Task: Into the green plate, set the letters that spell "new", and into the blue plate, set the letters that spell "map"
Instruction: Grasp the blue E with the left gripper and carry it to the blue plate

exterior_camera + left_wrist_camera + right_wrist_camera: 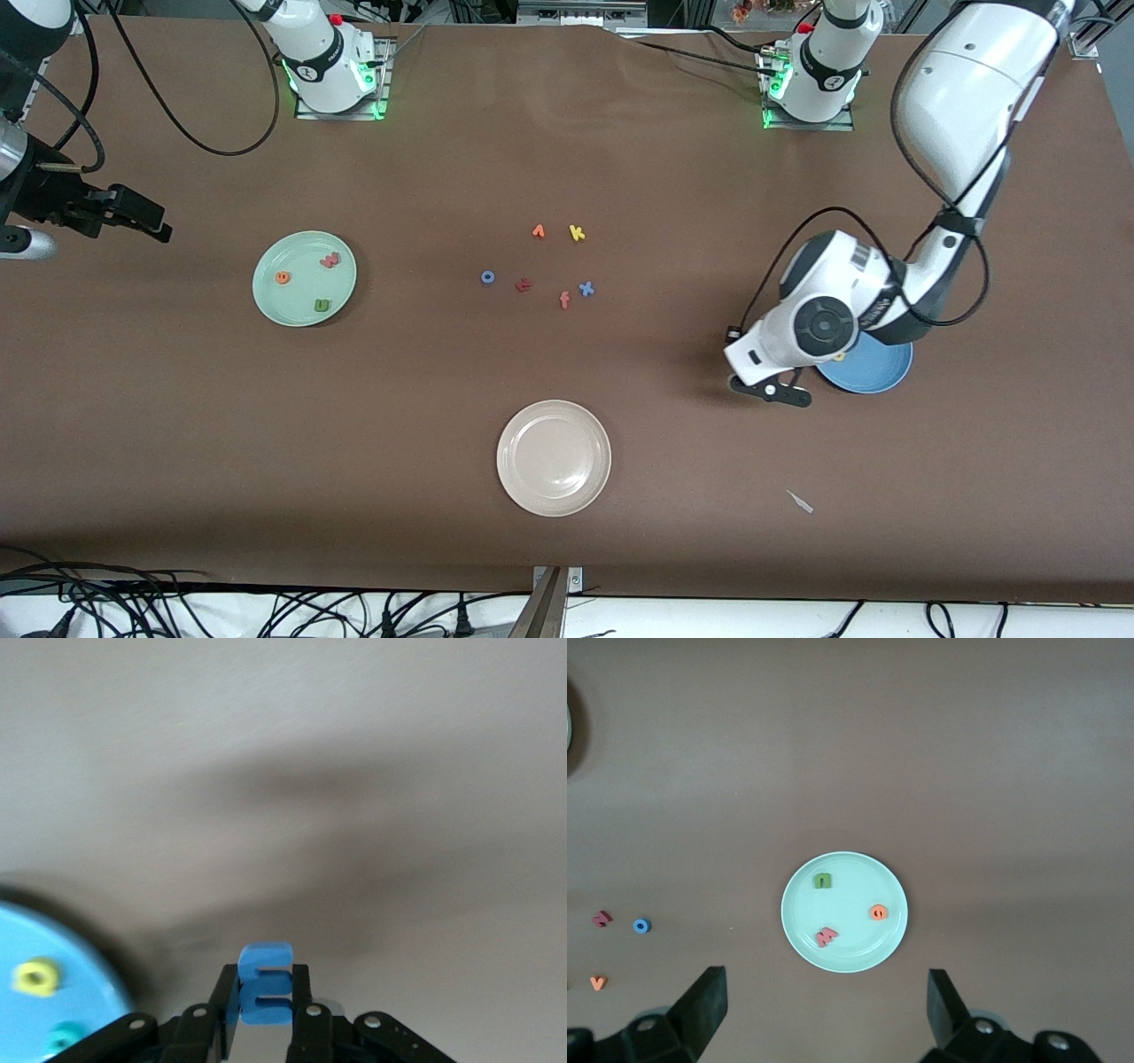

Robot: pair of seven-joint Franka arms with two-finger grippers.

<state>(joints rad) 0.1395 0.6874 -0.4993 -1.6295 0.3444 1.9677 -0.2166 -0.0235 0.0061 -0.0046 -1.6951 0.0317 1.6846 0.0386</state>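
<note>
My left gripper (266,992) (778,392) is shut on the blue m (266,983), low over the table just beside the blue plate (62,970) (877,370), on the side toward the right arm's end. The yellow a (35,977) and the teal p (62,1038) lie in that plate. The green plate (304,310) (844,952) holds the orange e (283,277) (878,912), the salmon w (330,260) (827,936) and the green n (321,305) (823,880). My right gripper (828,1010) (146,221) hangs open and empty, high over the table near the green plate.
Loose letters lie mid-table: an orange v (539,231), a yellow k (577,233), a blue o (488,277), a red z (524,284), a salmon f (564,300) and a blue x (586,289). A beige plate (554,457) sits nearer the camera. A small pale scrap (800,501) lies nearer the camera than the blue plate.
</note>
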